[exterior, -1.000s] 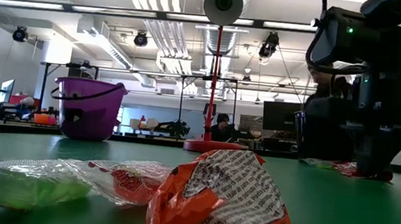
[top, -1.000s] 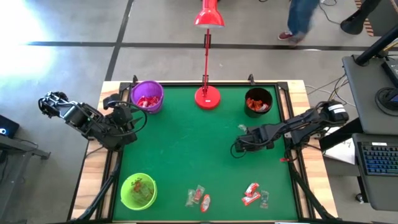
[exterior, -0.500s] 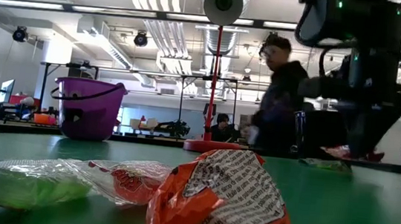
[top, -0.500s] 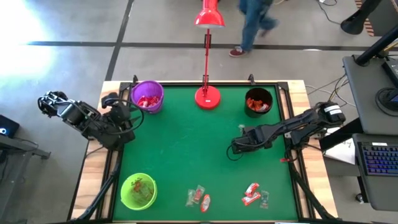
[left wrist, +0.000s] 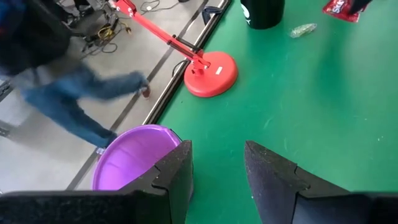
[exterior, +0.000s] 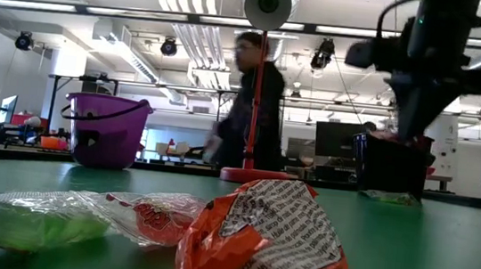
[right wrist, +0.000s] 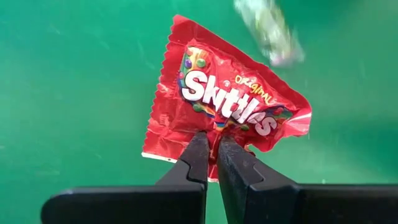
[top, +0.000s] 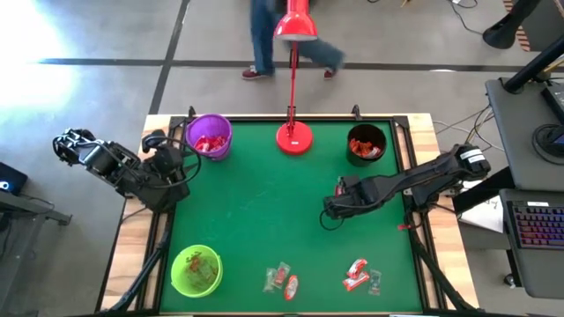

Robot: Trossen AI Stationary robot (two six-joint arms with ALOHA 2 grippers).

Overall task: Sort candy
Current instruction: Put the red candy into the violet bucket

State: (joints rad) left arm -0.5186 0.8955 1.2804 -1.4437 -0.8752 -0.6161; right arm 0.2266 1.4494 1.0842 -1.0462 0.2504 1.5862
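My right gripper (right wrist: 211, 138) is shut on a red Skittles packet (right wrist: 211, 93), one piece of the candy, and holds it above the green table right of centre (top: 331, 209). A clear-wrapped candy (right wrist: 269, 28) lies on the table below it. More candy lies near the front edge (top: 280, 279) (top: 357, 274). My left gripper (left wrist: 217, 163) stands open with nothing between its fingers, raised beside the purple cup (top: 209, 136) at the table's far left. My right gripper pinches the packet's edge (right wrist: 214, 126) between its two fingertips, about midway along one long side. The fingers come steeply from above. The packet hangs below them, lifted clear of the table, its printed face toward the wrist camera.
A black cup (top: 367, 143) with candy stands at the far right and a green cup (top: 196, 269) at the near left. The red lamp base (top: 293, 137) sits at the far middle. A person walks past beyond the table's far edge.
My right gripper has risen from the table with the red packet, which has come up clear of the surface; the clear-wrapped candy has stayed on the table. A person has walked leftward behind the table.
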